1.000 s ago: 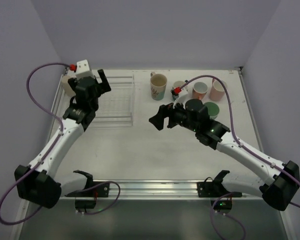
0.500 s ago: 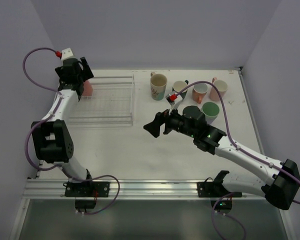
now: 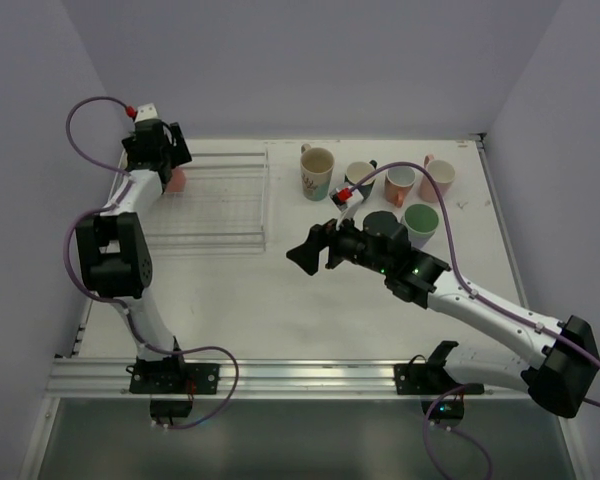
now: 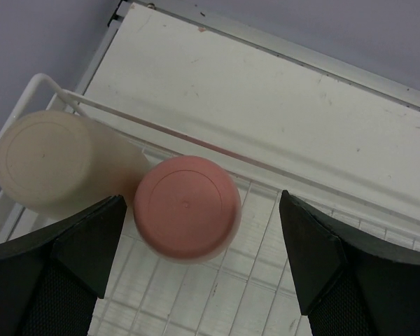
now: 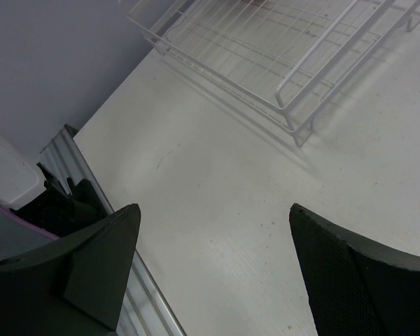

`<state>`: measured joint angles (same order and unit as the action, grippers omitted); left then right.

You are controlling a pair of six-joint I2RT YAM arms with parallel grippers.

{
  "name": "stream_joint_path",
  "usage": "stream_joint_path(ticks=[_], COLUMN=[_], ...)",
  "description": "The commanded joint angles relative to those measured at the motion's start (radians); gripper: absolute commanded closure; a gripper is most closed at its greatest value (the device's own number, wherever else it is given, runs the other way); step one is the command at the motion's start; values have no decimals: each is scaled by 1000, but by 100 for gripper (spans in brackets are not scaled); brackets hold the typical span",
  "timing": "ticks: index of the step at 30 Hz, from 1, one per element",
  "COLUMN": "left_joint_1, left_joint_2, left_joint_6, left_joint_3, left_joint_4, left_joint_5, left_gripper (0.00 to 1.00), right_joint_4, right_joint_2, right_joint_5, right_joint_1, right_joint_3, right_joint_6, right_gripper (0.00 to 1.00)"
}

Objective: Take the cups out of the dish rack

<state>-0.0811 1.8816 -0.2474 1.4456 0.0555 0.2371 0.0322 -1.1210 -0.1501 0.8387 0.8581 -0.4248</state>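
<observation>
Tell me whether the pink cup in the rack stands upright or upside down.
Upside down: the pink cup shows its closed base, no opening.

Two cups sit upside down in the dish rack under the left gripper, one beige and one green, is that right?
No, the second one is a pink cup, not green. The left wrist view shows it upside down beside the beige cup in the dish rack, under the open left gripper.

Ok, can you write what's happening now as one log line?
left gripper: open, above pink cup in dish rack | right gripper: open, over table | beige cup: beside pink cup
</observation>
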Motion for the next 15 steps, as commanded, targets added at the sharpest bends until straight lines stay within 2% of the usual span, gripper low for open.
stream_joint_path(ticks=[1, 8, 11, 12, 14, 15], left_joint_1=[-19, -29, -29, -29, -28, -28], left_joint_2=[13, 45, 36, 31, 4, -9], left_joint_6=[19, 10, 5, 3, 2, -1], left_joint_3=[45, 19, 6, -1, -13, -19], left_joint_4=[-34, -74, -82, -85, -92, -91], left_joint_5=[-9, -18, -19, -19, -39, -45], left_gripper=[2, 9, 21, 31, 40, 49], right_joint_4=[34, 32, 32, 31, 29, 29], right_joint_2=[-6, -11, -11, -11, -11, -13], right_joint_5=[9, 14, 20, 23, 29, 32], right_joint_1=[0, 0, 0, 0, 0, 0], right_joint_3=[16, 16, 19, 22, 28, 30], right_joint_6=[17, 21, 23, 23, 24, 24], right_gripper=[11, 11, 11, 11, 11, 11])
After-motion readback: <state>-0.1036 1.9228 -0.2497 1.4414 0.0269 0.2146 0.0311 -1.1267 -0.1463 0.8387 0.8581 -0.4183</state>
